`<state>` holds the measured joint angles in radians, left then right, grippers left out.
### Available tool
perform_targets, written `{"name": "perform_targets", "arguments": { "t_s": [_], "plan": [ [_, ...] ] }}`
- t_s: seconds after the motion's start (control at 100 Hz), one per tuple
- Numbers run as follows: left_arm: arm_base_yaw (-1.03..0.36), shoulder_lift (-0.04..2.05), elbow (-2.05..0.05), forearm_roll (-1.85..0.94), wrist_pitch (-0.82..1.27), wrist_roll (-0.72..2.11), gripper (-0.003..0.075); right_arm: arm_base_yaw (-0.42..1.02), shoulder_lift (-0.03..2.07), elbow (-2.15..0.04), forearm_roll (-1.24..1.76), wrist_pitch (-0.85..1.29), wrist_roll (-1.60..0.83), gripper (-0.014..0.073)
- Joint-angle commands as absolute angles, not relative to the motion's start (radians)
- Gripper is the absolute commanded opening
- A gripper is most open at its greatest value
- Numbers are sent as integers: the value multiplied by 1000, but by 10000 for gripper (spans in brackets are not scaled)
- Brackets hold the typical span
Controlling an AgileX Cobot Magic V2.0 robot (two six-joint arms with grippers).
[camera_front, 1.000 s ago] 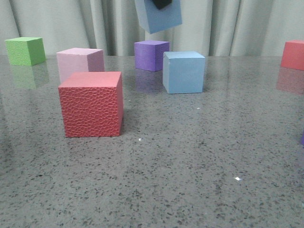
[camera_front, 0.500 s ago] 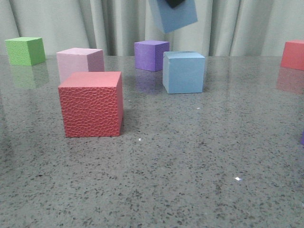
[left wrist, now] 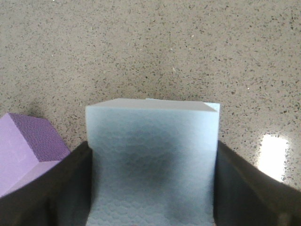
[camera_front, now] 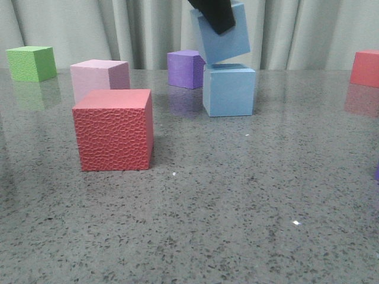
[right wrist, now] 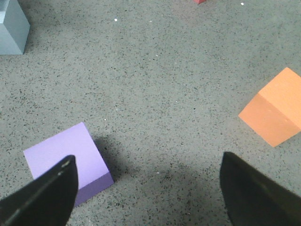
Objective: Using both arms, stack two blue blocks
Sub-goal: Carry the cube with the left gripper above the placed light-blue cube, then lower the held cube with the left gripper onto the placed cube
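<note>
My left gripper [left wrist: 151, 188] is shut on a pale blue block [left wrist: 153, 155], with a black finger [left wrist: 56, 188] on either side. In the front view this block [camera_front: 228, 40] hangs tilted, and its lower edge is at or just above the top of the second blue block [camera_front: 229, 90] standing on the table. One black finger [camera_front: 214, 14] covers its upper left face. A sliver of the lower block [left wrist: 211, 106] shows behind the held one. My right gripper [right wrist: 149, 188] is open and empty, well above bare table.
The purple cube [camera_front: 188, 68] stands just left of the stack; it also shows in the left wrist view [left wrist: 28, 150]. In front are a pink cube [camera_front: 99, 78] and a red cube [camera_front: 113, 130]. A green cube [camera_front: 32, 63] and another red cube [camera_front: 365, 68] stand far off. A lilac cube [right wrist: 63, 157] and an orange cube [right wrist: 275, 113] flank the right gripper.
The left gripper has carried the held blue block to the right and down, from high above the table to the top of the resting blue block.
</note>
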<state>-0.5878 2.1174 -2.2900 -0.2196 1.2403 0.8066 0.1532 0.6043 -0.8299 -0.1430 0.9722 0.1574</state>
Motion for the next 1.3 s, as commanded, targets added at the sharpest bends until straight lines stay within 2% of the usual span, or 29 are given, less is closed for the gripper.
{"name": "perform_targets", "arguments": {
  "t_s": [0.0, 1.29],
  "plan": [
    [-596, 2060, -2322, -252, 1202, 808, 335, 148, 605, -852, -151, 915, 151, 610],
    [-596, 2061, -2322, -287, 1221, 812, 335, 148, 605, -852, -151, 903, 151, 610]
  ]
}}
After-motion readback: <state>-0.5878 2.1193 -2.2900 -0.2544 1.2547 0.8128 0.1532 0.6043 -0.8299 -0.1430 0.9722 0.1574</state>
